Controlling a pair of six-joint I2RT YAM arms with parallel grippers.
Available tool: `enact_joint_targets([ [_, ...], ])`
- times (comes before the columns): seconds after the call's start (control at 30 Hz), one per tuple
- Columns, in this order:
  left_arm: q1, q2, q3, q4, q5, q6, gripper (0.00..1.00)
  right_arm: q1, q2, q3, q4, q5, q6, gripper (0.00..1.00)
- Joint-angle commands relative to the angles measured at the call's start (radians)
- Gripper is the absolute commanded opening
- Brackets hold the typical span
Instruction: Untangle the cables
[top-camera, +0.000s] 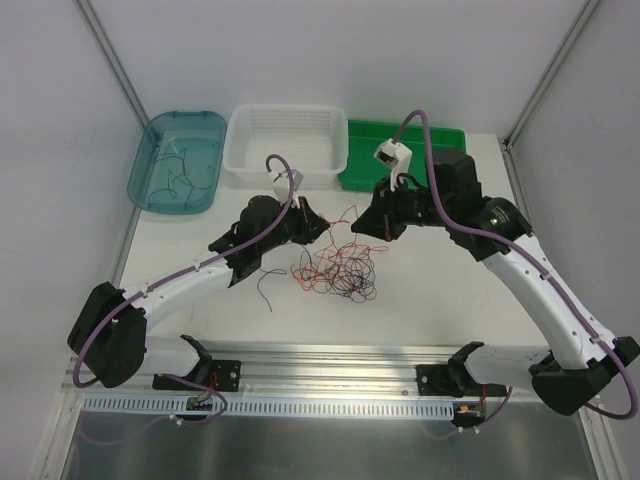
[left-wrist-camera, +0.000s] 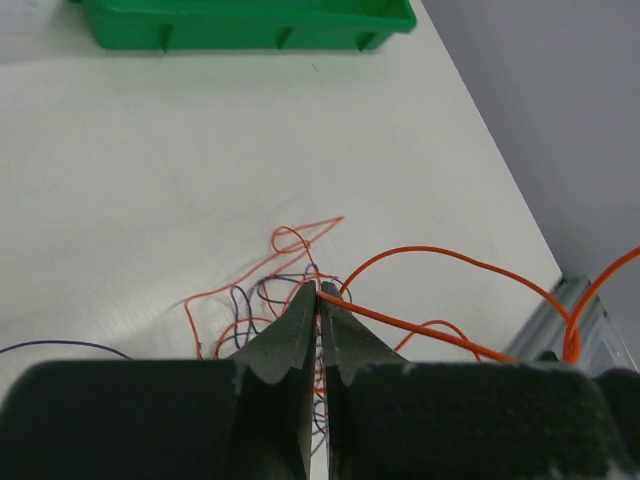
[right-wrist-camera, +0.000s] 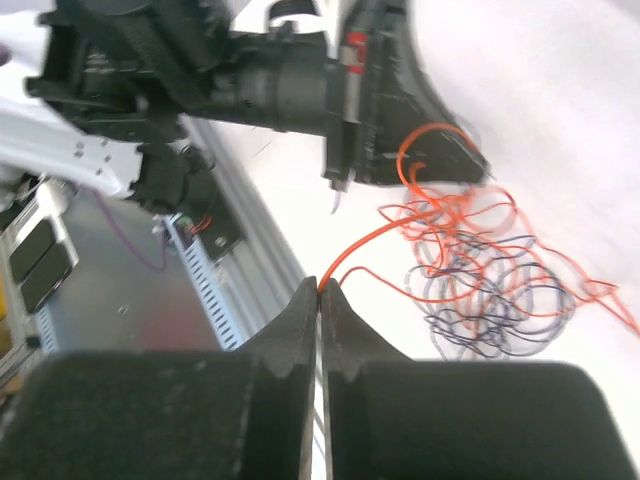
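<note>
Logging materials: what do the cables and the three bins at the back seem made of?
The cables look like thin wire in coloured insulation, probably plastic: they hold springy loops. The teal bin is translucent glossy plastic; the white basket moulded plastic with latticed walls; the green tray opaque plastic, likely.
</note>
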Motion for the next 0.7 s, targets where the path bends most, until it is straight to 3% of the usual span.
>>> enact_joint_targets([
  [0.0,0.016,-0.019,0.084,-0.103,-0.215,0.073,0.0,-0.057,-0.074,0.046,-0.019,0.072,-0.019,0.01],
  [0.17,0.138,-0.047,0.107,-0.172,-0.28,0.053,0.0,-0.174,-0.108,0.075,-0.041,0.074,-0.014,0.01],
  [0.27,0.207,-0.052,0.148,-0.227,-0.307,0.054,0.0,-0.202,-0.112,0.103,-0.087,0.162,-0.036,0.01],
  [0.33,0.223,-0.064,0.173,-0.232,-0.33,0.079,0.0,-0.231,-0.114,0.108,-0.114,0.258,-0.037,0.01],
  [0.5,0.231,-0.073,0.223,-0.29,-0.371,0.228,0.0,-0.295,-0.109,0.164,-0.125,0.322,-0.033,0.01],
  [0.67,0.255,-0.052,0.228,-0.444,-0.458,0.197,0.0,-0.328,-0.076,0.278,-0.099,0.351,-0.039,0.01],
])
